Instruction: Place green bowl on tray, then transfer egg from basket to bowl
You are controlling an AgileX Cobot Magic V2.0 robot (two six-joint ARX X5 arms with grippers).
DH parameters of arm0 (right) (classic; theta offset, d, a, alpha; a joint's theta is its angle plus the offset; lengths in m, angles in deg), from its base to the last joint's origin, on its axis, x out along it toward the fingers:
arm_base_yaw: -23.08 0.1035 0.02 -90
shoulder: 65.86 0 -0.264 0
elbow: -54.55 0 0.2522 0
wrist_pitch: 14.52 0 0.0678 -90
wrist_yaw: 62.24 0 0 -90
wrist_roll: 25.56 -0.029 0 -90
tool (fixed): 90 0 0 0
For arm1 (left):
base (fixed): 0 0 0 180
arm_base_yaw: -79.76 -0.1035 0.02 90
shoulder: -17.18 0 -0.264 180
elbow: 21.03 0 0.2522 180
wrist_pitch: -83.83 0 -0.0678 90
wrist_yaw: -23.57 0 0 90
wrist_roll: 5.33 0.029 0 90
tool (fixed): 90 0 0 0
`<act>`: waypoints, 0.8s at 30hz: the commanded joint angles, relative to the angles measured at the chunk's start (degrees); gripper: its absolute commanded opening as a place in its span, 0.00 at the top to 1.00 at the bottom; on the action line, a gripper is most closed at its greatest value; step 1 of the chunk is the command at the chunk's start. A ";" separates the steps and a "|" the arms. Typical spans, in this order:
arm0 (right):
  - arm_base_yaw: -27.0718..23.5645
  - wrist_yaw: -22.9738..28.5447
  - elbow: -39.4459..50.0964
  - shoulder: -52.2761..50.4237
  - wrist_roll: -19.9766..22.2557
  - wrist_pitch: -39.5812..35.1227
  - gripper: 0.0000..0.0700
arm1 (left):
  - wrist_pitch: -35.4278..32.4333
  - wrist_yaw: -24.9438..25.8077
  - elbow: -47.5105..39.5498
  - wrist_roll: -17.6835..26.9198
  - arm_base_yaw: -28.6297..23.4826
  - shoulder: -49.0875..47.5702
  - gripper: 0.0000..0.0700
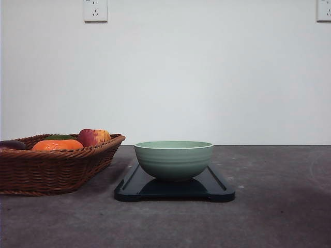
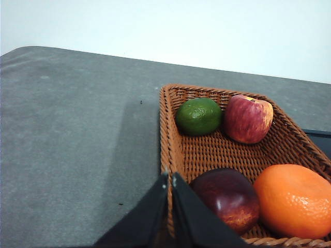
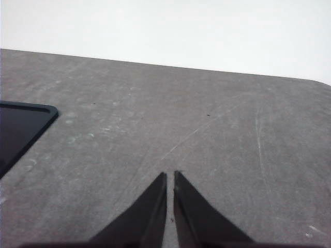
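**Bowl on tray, both grippers closed and empty**

The green bowl (image 1: pixel 174 159) sits upright on the tray (image 1: pixel 217 189), near its middle, on the grey counter (image 1: pixel 279 206). Just left of the tray stands the basket (image 1: pixel 51 170), holding a lime (image 2: pixel 198 116), an apple (image 2: pixel 248 119), an orange fruit (image 2: pixel 295 199) and a dark red-purple rounded item (image 2: pixel 227 199) that may be the egg; I cannot tell. The left gripper (image 2: pixel 170 178) hangs at the basket's rim, jaws pressed together. The right gripper (image 3: pixel 170 178) hovers over bare counter beside the tray's corner (image 3: pixel 20 129), jaws likewise together. No readable writing appears; two wall sockets (image 1: pixel 95 10) are unmarked.
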 commanded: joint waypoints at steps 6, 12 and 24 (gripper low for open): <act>0.13 0.01 0.26 0.02 -0.65 -0.62 0.98 | -0.63 -0.09 -1.11 -0.07 -0.09 -0.08 1.00; 0.13 0.01 0.26 0.02 -0.65 -0.63 0.98 | -0.63 -0.09 -1.11 -0.07 -0.09 -0.08 1.00; 0.13 0.01 0.26 0.02 -0.65 -0.63 0.98 | -0.63 -0.09 -1.10 -0.07 -0.09 -0.08 1.00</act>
